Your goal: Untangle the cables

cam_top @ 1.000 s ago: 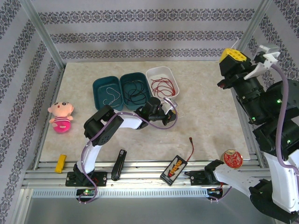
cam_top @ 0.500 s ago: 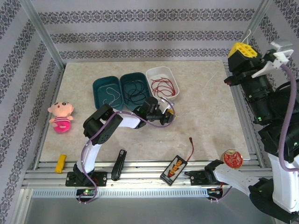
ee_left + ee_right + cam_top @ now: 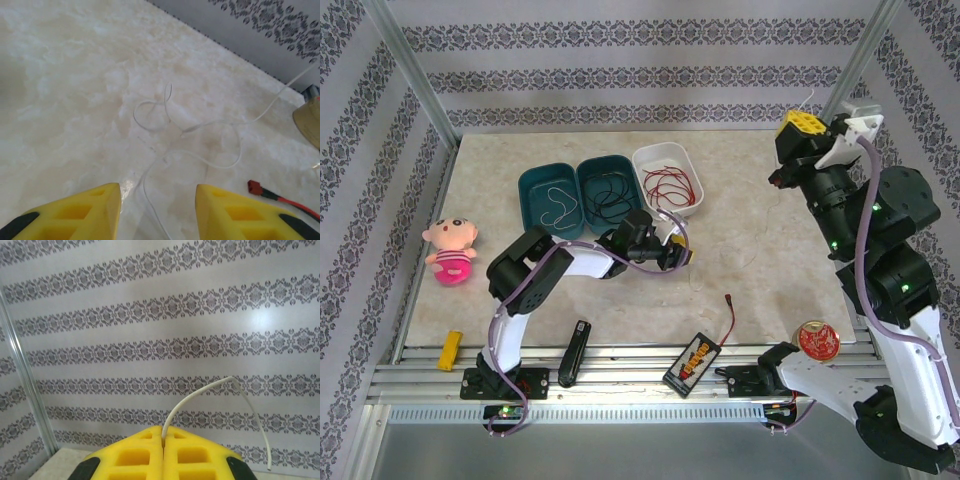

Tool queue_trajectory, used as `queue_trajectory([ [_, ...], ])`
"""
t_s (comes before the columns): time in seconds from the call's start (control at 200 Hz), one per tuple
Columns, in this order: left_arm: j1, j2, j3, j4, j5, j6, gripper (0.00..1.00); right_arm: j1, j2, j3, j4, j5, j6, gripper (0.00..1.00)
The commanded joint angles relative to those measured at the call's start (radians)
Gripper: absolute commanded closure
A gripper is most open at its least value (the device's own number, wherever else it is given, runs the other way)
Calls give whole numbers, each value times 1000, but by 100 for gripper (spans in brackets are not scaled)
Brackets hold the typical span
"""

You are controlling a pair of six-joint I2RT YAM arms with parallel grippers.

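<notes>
While the right gripper is up high facing the patterned back wall, its blocky yellow fingers are clamped flush together on one end of the white cable: the thin strand comes out of the seam, arcs up and droops to the right with a free tip. Top view puts that gripper over the table's far right corner. Left gripper sits low over the glossy marble-pattern table, jaws parted, nothing between them. More of the white cable lies slack on the surface just ahead of its fingers: one small closed loop, a wider open curve, then a straight run off to the upper right. From above, the left gripper is just in front of the white tub. Red cable is a loose tangle inside that rounded white tub. Black cable is coiled in the middle teal tub, right beside it. Left teal tub holds a thin pale squiggle, can't tell what it is
</notes>
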Motion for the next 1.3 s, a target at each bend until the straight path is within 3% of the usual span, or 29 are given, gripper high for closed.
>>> queue_trajectory([
  [0.0,13,-67,-24,-4,-16,5,55,7,0,42,2,6,16,100],
  [0.16,13,-184,-38,-7,-34,11,18,7,21,46,-17,-37,35,100],
  [0.21,12,-231,-35,-12,-40,19,14,7,25,37,-19,-39,44,100],
  [0.38,12,-345,31,-87,-75,41,14,7,38,-3,-19,-83,89,100],
  [0.525,12,-365,107,-99,-24,24,16,6,57,-29,-3,-115,124,100],
  [0.824,-13,-227,208,-80,113,29,22,6,95,-28,34,-167,161,100],
  [1.014,-34,-115,272,-72,117,71,22,6,111,-20,65,-199,189,100],
  [1.294,-63,13,371,2,163,-8,25,5,128,-21,93,-219,218,100],
])
